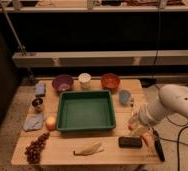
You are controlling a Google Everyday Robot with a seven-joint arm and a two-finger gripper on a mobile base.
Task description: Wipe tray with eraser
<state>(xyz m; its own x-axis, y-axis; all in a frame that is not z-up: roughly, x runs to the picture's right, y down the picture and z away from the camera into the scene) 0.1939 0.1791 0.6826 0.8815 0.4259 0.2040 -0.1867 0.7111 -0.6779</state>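
Near the front right corner of the table lies the eraser [130,142], a small black oblong block, flat on the wood with its long side running along the front edge. It sits apart from the tray [86,93], off that tray's front right corner. Just to its right lie an orange carrot [147,138] and a thin black stick-like tool [158,146].

The tray is a large green rectangle with a raised rim, set in the middle of the table, and its flat green bottom shows from wall to wall. Behind it stand a purple bowl [62,82], a white cup [84,80] and a brownish-orange bowl [110,81] in a row; what they hold cannot be made out. A light blue cup [124,96] stands by the tray's far right corner.

The gripper [136,124] hangs just beside the tray's right wall, above the table and a little behind the eraser, at the end of a white arm [173,102] that reaches in from the right (whether it is open or closed I cannot tell).

Left of the tray are a blue block [40,89], a small dark cup [37,104], a crumpled blue cloth [33,121] and a round yellow-red fruit [50,123] that touches the tray's front left corner. A bunch of dark grapes [36,148] and a banana [88,148] lie along the front edge.

The table [62,150] is pale wood on a speckled floor. Behind it runs a long low grey shelf [102,58] against a dark background.
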